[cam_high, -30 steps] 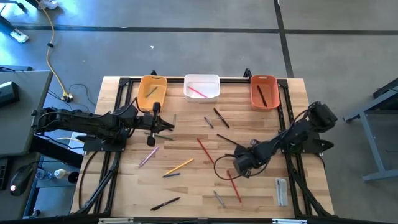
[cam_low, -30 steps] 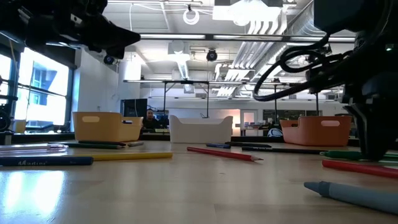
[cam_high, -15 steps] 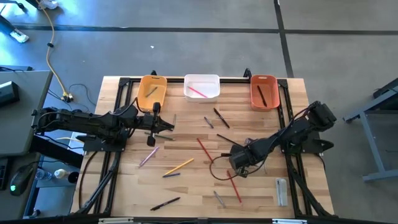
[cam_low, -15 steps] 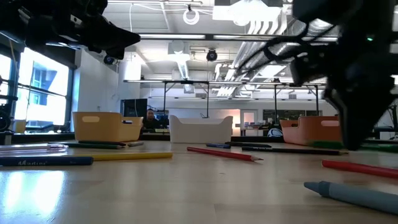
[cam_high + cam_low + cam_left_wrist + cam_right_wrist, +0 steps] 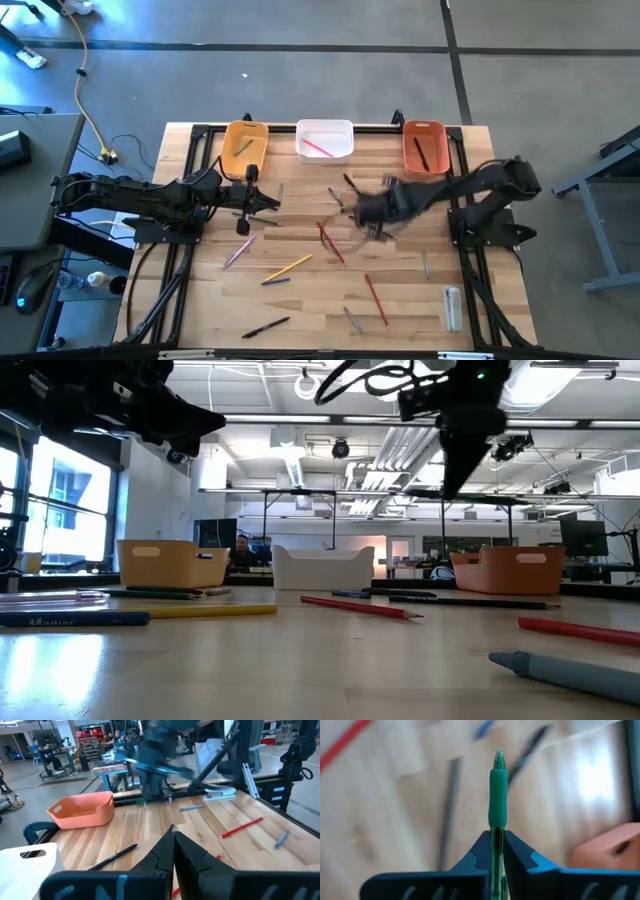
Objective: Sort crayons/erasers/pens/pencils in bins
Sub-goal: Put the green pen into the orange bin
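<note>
My right gripper [image 5: 365, 212] hangs over the middle of the table, slanting down, shut on a green pen [image 5: 497, 795] with a rubber grip sleeve. My left gripper [image 5: 275, 205] waits level above the table's left half, shut and with nothing in it [image 5: 173, 834]. The bins stand along the far edge: yellow-orange [image 5: 244, 148], white [image 5: 324, 140], red-orange [image 5: 424, 147]. Flat on the wood lie red pencils [image 5: 330, 243] [image 5: 376, 299], a yellow pencil [image 5: 288, 267], a pink pencil [image 5: 238, 251] and black pens [image 5: 356, 190] [image 5: 265, 327]. My right gripper pinches the green pen between its two fingers on the clear barrel [image 5: 495, 831], just behind the grip sleeve. The pen lies along the fingers, and its sleeve and tip stick out past the fingertips. It is lifted clear of the table.
A grey crayon [image 5: 352, 320] and a whitish oblong item [image 5: 452, 305] lie near the front right. The black frame rails [image 5: 190, 230] run along the table's left, right and far sides. Bare wood shows between the scattered sticks at the centre.
My right gripper has risen from the table's near right part and swung toward the far edge and the centre, tipping further downward. The green pen that lay on the table under it has come up off the wood with it.
</note>
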{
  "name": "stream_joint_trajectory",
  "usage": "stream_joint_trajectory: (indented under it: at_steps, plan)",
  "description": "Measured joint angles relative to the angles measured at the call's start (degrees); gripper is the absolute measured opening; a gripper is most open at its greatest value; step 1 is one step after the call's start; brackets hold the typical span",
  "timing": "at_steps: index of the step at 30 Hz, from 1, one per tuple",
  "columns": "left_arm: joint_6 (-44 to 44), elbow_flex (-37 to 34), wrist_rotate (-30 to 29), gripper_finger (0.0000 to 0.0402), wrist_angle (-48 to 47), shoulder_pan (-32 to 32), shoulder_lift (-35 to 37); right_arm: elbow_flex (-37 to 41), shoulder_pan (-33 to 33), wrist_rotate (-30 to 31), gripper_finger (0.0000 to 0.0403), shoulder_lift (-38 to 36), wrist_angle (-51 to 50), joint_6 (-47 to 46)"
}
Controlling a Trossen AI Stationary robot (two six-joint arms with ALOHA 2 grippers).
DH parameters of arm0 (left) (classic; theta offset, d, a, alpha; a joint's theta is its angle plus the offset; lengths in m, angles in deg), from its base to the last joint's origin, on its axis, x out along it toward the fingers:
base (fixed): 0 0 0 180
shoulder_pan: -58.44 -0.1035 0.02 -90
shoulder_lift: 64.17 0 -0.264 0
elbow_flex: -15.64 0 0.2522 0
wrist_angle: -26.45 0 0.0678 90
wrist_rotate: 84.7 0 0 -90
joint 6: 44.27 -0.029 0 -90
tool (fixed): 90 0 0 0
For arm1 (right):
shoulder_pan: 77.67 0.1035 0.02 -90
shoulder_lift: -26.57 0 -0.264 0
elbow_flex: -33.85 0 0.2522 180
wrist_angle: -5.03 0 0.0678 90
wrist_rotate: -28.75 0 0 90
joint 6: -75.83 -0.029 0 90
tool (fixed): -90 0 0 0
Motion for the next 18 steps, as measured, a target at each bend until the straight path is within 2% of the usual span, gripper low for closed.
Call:
stream_joint_trajectory:
  at_steps: [8, 12, 15, 18]
  plan:
    - [0.3, 0.0, 0.0, 0.0, 0.1, 0.0, 0.0, 4.4, -25.2, 1.4, 0.0006, -8.8, 7.5, 10.9]
    - [0.8, 0.0, 0.0, 0.0, 0.1, 0.0, 0.0, 4.7, -38.0, 1.4, 0.0005, -8.5, 11.2, 14.8]
    - [0.8, 0.0, 0.0, 0.0, 0.1, 0.0, 0.0, 4.7, -45.2, 1.1, 0.0005, -6.5, 14.3, 17.6]
    - [1.1, 0.0, 0.0, 0.0, -0.2, 0.0, 0.0, 4.7, -51.0, -2.8, 0.0005, -4.5, 16.2, 18.7]
